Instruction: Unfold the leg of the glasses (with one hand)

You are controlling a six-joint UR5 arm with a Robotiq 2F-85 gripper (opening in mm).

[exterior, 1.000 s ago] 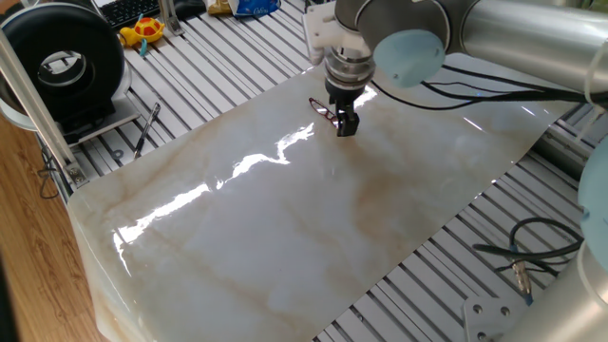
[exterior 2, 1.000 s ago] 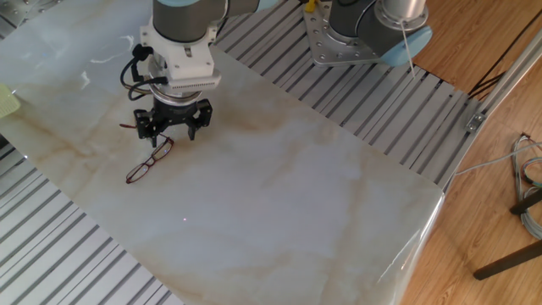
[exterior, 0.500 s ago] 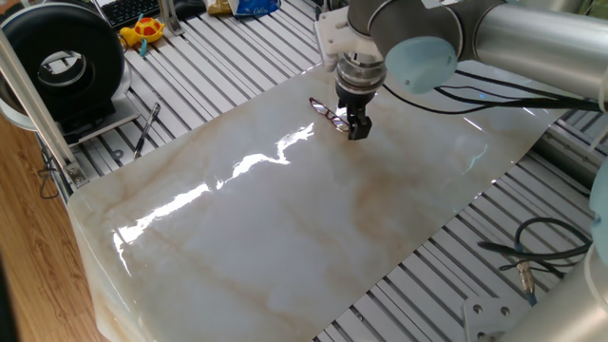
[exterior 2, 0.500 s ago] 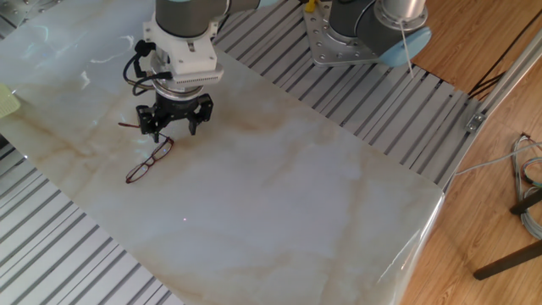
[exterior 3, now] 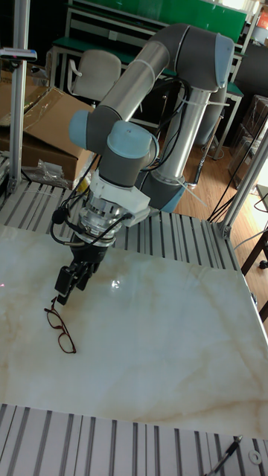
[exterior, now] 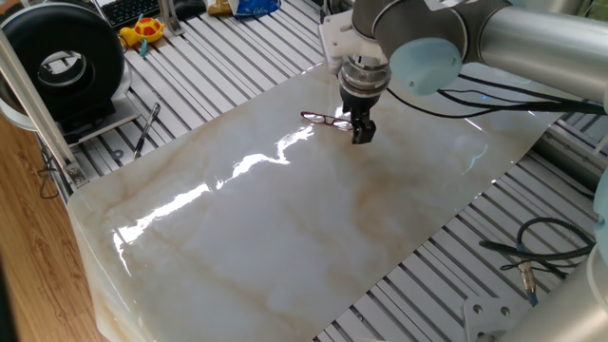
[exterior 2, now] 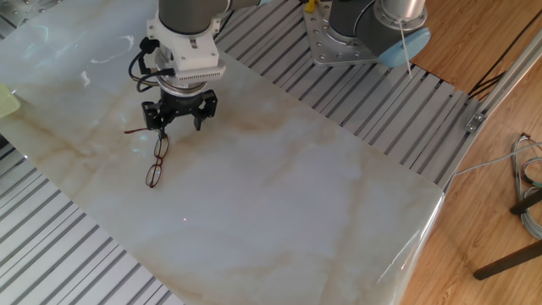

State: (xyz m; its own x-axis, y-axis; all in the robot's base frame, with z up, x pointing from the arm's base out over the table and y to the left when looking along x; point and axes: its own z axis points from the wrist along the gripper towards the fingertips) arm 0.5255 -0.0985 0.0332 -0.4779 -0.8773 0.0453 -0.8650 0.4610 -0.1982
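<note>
- One fixed view: the hand [exterior: 361, 132] hangs low over the far part of the marble-patterned worktop [exterior: 285, 237], pointing straight down from the silver wrist [exterior: 365, 74]. The glasses [exterior: 323, 119] lie just to its left on the worktop, their near end right at the fingertips. From this side the fingers stand wide open, one behind the other, but any contact with the glasses is too small to make out.
- Off the worktop, on the slatted metal bed [exterior: 204, 66], lie a black pen-like tool [exterior: 145, 130] and a yellow toy [exterior: 144, 31]; a black round device [exterior: 62, 62] stands at the far left.
- The other fixed view: the hand [exterior 2: 179, 124] shows its two black fingers set apart, with the glasses [exterior 2: 156, 161] stretching away from them toward the near edge. One slim temple arm [exterior 2: 140, 130] sticks out sideways at the fingertips, while the lenses rest flat on the worktop.
- Tall fixed view: the hand [exterior 3: 67, 290] points down with its tips right above the upper end of the glasses [exterior 3: 61, 329], which lie flat on the worktop just below. The fingers are not clenched on the temple arm.
</note>
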